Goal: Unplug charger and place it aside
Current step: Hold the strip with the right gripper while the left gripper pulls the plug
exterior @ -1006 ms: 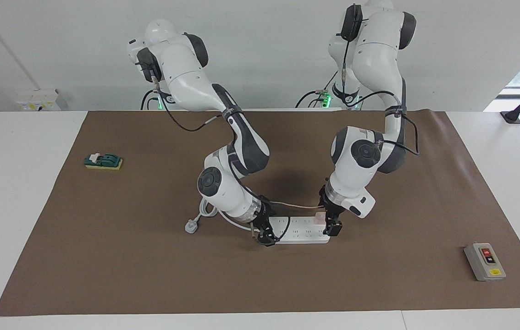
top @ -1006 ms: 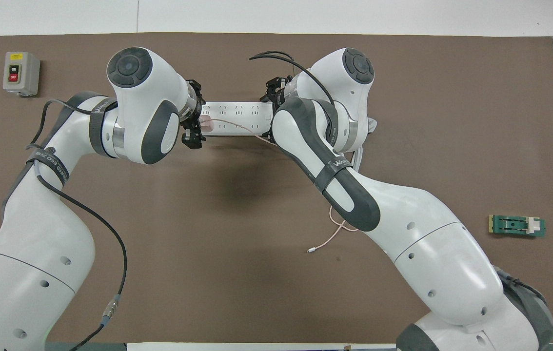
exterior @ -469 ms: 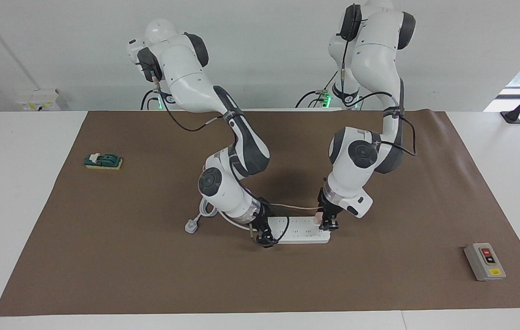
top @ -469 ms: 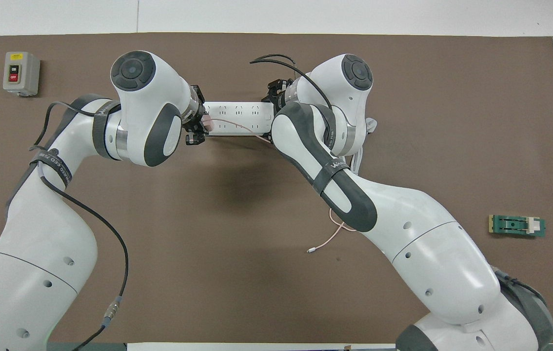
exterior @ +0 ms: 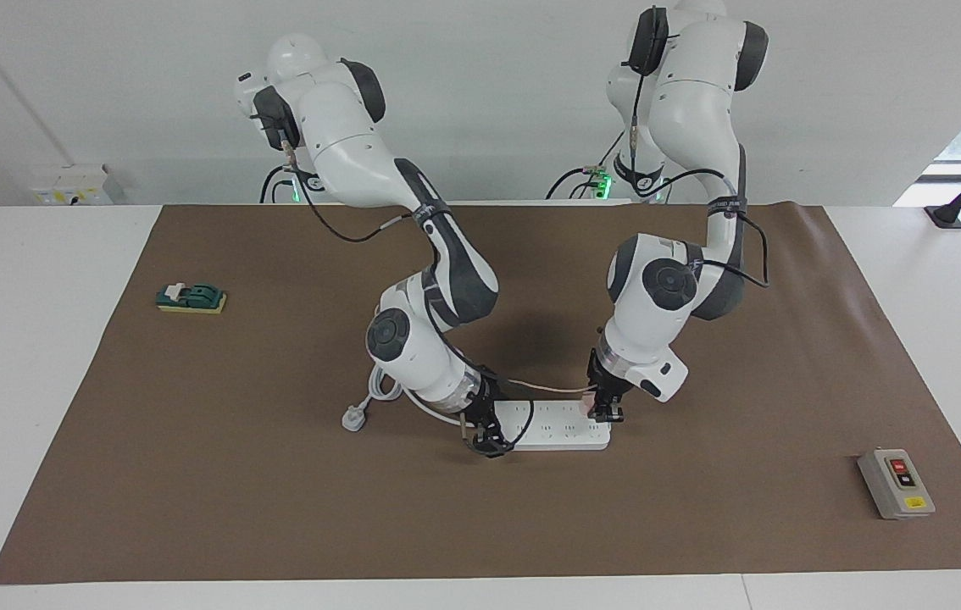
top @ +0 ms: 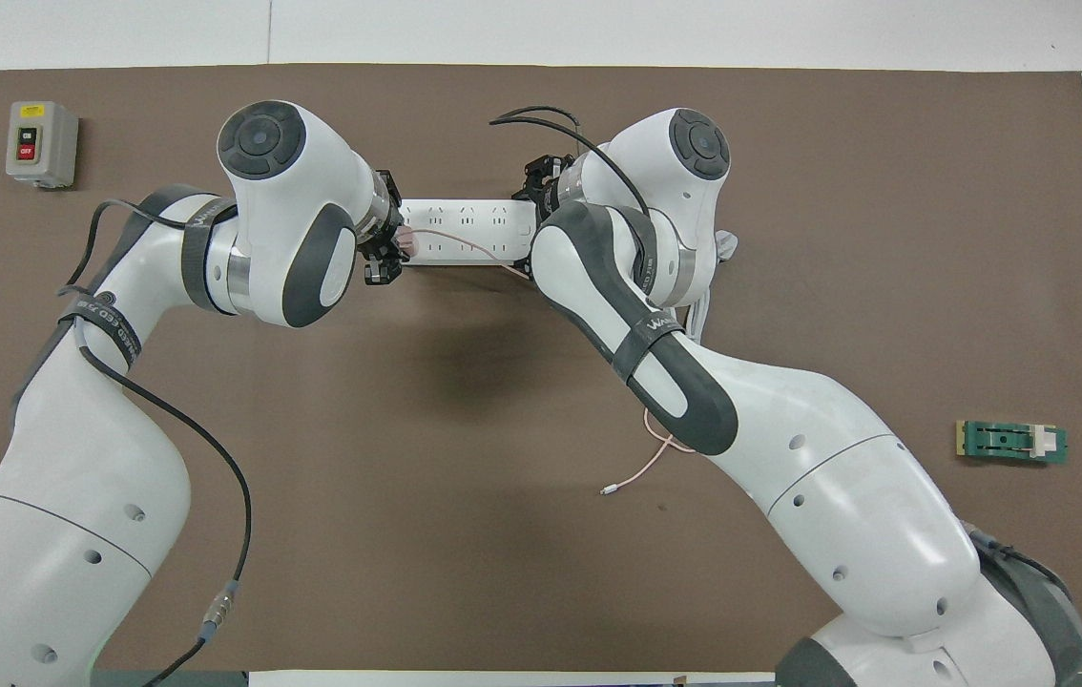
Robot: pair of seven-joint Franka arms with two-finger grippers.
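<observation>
The pale-pink charger (exterior: 589, 405) (top: 407, 244) sits plugged into the long white power strip (exterior: 561, 426) (top: 465, 232), at the strip's end toward the left arm. My left gripper (exterior: 605, 410) (top: 384, 252) is down on the charger with its fingers closed around it. The thin pink cable (exterior: 544, 387) (top: 450, 240) runs from the charger across the strip and under the right arm; its free end (top: 610, 490) lies nearer to the robots. My right gripper (exterior: 485, 439) (top: 541, 183) clamps the strip's other end against the mat.
A white three-pin plug (exterior: 352, 418) with a thick cord lies beside the strip toward the right arm's end. A grey switch box (exterior: 896, 483) (top: 42, 143) sits toward the left arm's end. A green block (exterior: 191, 298) (top: 1011, 442) lies toward the right arm's end.
My left gripper's fingers have narrowed from wide open to closed around the charger, and the hand shifted slightly over it. The right gripper and the strip have stayed in place.
</observation>
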